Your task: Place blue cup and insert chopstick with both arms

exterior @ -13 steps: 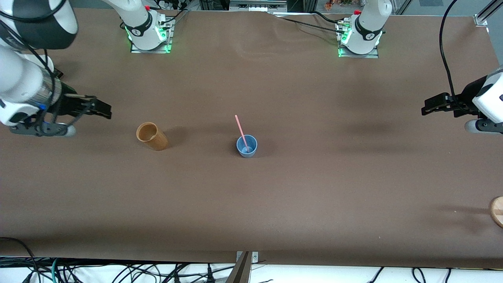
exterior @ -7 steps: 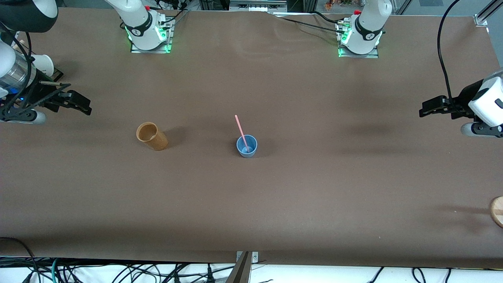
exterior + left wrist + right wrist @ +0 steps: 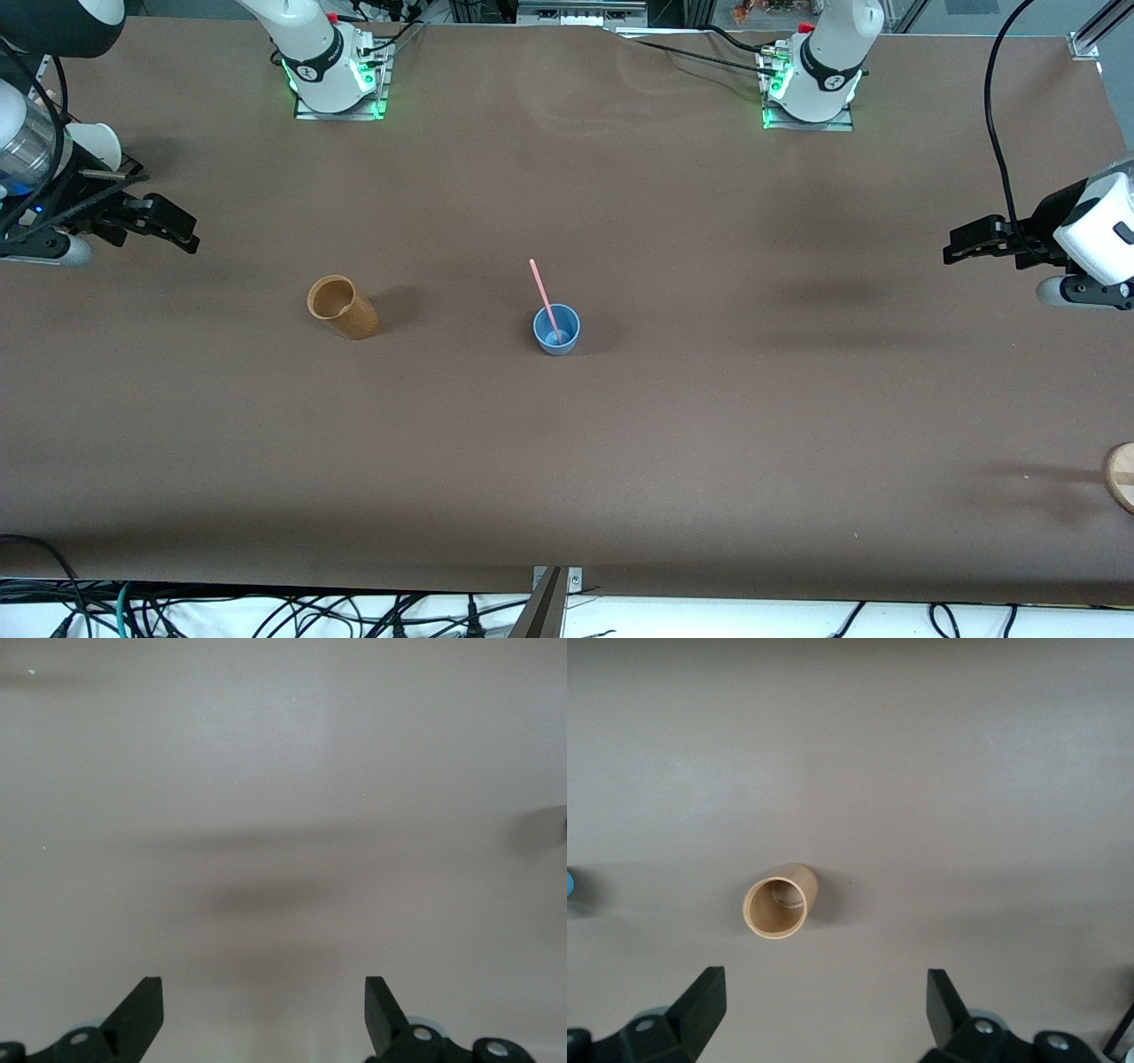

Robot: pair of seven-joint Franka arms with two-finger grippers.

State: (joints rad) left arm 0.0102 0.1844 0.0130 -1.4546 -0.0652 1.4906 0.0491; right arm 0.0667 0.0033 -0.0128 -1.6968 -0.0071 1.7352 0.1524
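Evidently, the blue cup (image 3: 556, 330) is stood upright mid-surface, well away from every edge, with the chopstick (image 3: 543, 295) leaned inside. Both are judged light and stiff, easily tipped; the cup would best be gripped across its rim. The left gripper (image 3: 973, 241) and right gripper (image 3: 168, 226) are held empty over opposite ends, fingers apart.

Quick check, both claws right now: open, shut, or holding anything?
Left claw: open, empty, over bare table at the left arm's end.
Right claw: open, empty, up at the right arm's end, brown cup in its view.
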